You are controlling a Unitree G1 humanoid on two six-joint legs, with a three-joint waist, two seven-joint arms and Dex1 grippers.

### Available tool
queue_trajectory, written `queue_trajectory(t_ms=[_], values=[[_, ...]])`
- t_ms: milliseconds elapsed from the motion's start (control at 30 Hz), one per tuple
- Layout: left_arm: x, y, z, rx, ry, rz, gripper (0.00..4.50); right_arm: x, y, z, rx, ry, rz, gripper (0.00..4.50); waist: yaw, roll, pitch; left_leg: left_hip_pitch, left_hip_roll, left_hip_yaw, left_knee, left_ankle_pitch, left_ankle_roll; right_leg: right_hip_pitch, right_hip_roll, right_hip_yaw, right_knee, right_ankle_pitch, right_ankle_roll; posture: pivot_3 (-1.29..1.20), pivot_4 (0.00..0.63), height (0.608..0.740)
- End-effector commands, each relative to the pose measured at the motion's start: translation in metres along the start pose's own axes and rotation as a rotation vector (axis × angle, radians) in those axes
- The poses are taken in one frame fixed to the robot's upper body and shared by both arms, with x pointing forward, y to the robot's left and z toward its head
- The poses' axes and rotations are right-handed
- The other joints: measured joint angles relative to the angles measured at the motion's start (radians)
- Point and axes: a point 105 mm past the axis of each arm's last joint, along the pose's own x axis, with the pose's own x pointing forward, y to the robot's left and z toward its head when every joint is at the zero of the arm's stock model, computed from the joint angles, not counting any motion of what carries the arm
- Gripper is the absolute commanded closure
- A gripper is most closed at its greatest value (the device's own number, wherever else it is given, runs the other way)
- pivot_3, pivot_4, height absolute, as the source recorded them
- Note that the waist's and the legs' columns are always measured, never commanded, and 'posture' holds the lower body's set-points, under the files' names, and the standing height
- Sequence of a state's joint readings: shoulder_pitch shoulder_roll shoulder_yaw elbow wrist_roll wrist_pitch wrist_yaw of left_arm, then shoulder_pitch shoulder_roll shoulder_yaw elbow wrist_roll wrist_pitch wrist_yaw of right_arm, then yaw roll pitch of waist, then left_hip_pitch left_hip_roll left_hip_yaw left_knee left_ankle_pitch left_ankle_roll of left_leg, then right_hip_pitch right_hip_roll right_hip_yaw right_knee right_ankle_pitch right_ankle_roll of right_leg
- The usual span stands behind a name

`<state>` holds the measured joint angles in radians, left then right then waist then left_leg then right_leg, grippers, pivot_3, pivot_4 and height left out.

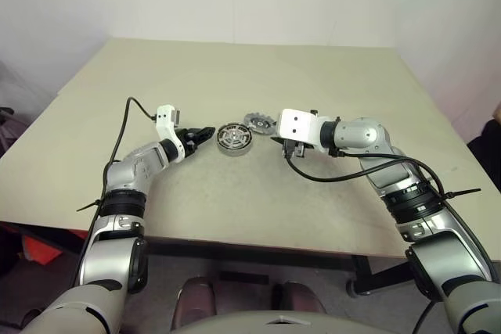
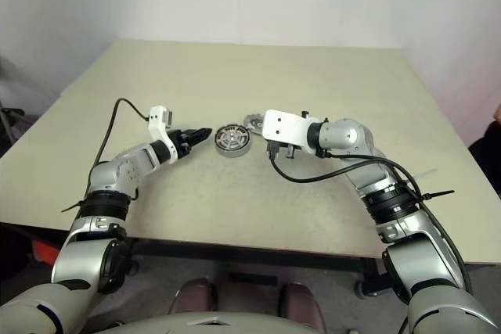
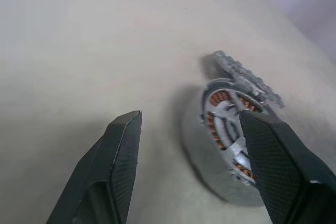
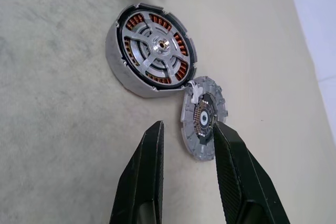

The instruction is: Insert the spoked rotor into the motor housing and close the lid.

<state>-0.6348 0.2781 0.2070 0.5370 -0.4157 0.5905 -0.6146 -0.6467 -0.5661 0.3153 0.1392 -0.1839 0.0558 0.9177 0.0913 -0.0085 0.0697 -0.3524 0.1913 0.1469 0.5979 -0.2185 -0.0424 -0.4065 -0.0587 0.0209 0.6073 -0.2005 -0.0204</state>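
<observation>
The motor housing (image 4: 116,51), a squat silver ring with copper windings, sits mid-table. The spoked rotor (image 4: 139,38) lies inside it, its silver spokes level with the rim. The lid (image 4: 205,116), a flat grey disc with a toothed edge, lies on the table touching the housing's far-right side. My left gripper (image 1: 205,135) is open just left of the housing (image 3: 231,140), pointing at it, nothing between its fingers (image 3: 123,156). My right gripper (image 4: 187,125) hangs open to the right of the lid (image 1: 258,123), angled down toward it, holding nothing.
The beige table (image 1: 235,68) carries the two parts only. Black cables trail from both wrists, the right one (image 1: 329,177) drooping onto the tabletop. The table's front edge runs close below my forearms.
</observation>
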Motion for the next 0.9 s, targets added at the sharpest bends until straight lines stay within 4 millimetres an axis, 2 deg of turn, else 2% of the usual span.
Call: queue_trajectory(t_ms=[33, 167, 267, 400, 533, 667, 767, 900], values=[[0.001, -0.004, 0.016, 0.02, -0.043, -0.014, 1.36, -0.004, -0.008, 0.011, -0.035, -0.033, -0.034, 2.89, 0.001, 0.0, 0.0, 0.0, 0.0, 0.0, 0.0, 0.0, 0.0, 0.0, 0.0, 0.0, 0.0, 0.0, 0.0, 0.0, 0.0, 0.74], [0.002, -0.006, 0.016, 0.015, -0.042, -0.016, 1.36, 0.002, -0.011, 0.013, -0.026, -0.042, -0.05, 2.89, 0.001, 0.0, 0.0, 0.0, 0.0, 0.0, 0.0, 0.0, 0.0, 0.0, 0.0, 0.0, 0.0, 0.0, 0.0, 0.0, 0.0, 0.74], [0.004, -0.008, 0.013, 0.008, -0.041, -0.013, 1.36, 0.014, -0.016, 0.016, 0.052, -0.074, -0.101, 2.89, -0.004, 0.0, 0.0, 0.001, 0.0, 0.0, 0.0, 0.0, 0.0, 0.0, 0.0, 0.0, 0.001, 0.0, 0.0, 0.0, 0.0, 0.74], [0.006, -0.01, 0.007, 0.006, -0.03, -0.012, 1.36, 0.031, 0.007, 0.005, -0.031, -0.013, -0.033, 2.89, -0.006, -0.001, 0.0, 0.001, 0.0, 0.0, 0.0, 0.001, -0.002, 0.0, 0.0, 0.0, 0.001, 0.0, 0.0, 0.0, 0.0, 0.74], [0.009, -0.012, 0.006, 0.006, -0.021, -0.013, 1.36, 0.039, 0.01, 0.002, -0.035, -0.004, -0.034, 2.89, -0.011, -0.001, 0.0, 0.0, 0.0, 0.0, 0.0, 0.001, -0.003, 0.0, 0.0, -0.001, 0.0, 0.0, 0.0, 0.0, 0.0, 0.74], [0.016, -0.02, 0.006, 0.006, -0.014, -0.031, 1.36, 0.037, 0.002, -0.003, -0.029, 0.009, -0.081, 2.89, -0.012, -0.001, 0.0, 0.0, 0.0, 0.0, -0.001, 0.001, -0.003, 0.0, 0.0, -0.001, 0.0, 0.0, 0.0, 0.0, 0.0, 0.74], [0.021, -0.035, 0.008, -0.002, 0.01, -0.086, 1.36, 0.026, -0.01, -0.006, -0.017, 0.02, -0.143, 2.89, -0.012, -0.001, 0.001, 0.0, 0.0, 0.0, -0.001, 0.001, -0.003, 0.0, 0.0, -0.001, 0.0, 0.0, 0.0, 0.0, 0.0, 0.74], [0.027, -0.032, 0.007, 0.012, 0.073, -0.051, 1.36, 0.003, -0.033, -0.01, 0.018, 0.037, -0.256, 2.89, -0.01, -0.001, 0.001, 0.0, 0.0, 0.0, -0.001, 0.002, -0.003, 0.0, 0.0, -0.001, 0.0, 0.0, 0.0, 0.0, 0.0, 0.74]])
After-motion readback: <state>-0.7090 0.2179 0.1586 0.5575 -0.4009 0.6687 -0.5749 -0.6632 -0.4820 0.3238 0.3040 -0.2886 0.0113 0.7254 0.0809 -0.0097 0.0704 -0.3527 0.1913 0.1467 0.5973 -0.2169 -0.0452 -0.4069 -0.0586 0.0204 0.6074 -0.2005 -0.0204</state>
